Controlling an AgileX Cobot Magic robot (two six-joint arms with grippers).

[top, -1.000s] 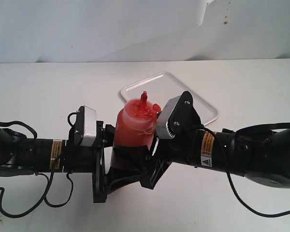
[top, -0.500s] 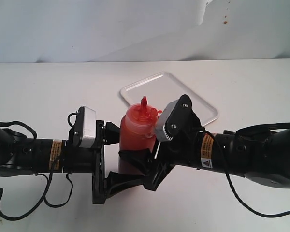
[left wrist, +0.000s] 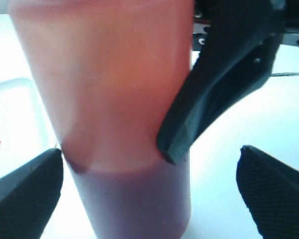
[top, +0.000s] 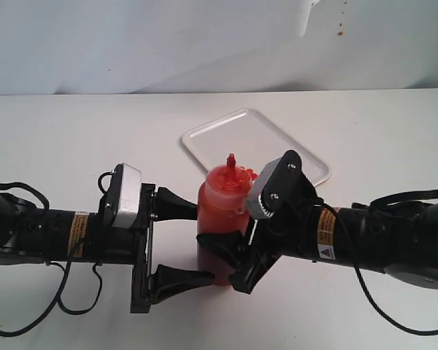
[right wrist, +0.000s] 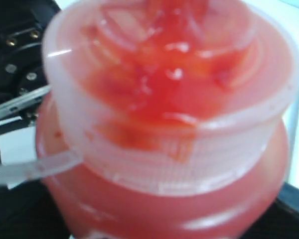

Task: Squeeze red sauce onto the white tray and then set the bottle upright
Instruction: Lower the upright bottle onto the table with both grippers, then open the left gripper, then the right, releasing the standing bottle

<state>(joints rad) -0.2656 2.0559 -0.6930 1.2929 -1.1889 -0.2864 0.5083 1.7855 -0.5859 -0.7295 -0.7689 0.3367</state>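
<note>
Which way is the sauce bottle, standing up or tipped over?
Standing up. The bottle points its nozzle straight up, and its bottom is down at the table.

bottle (top: 220, 208) on table (top: 58, 131), tray (top: 277, 138) behind it

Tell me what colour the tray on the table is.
Plain glossy white; the white tray shows best in the exterior view.

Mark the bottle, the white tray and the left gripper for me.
bottle (top: 223, 211), exterior view, on its orange-red wall.
white tray (top: 266, 138), exterior view, on its bare floor.
left gripper (top: 202, 243), exterior view, midway between its fingertips.
</note>
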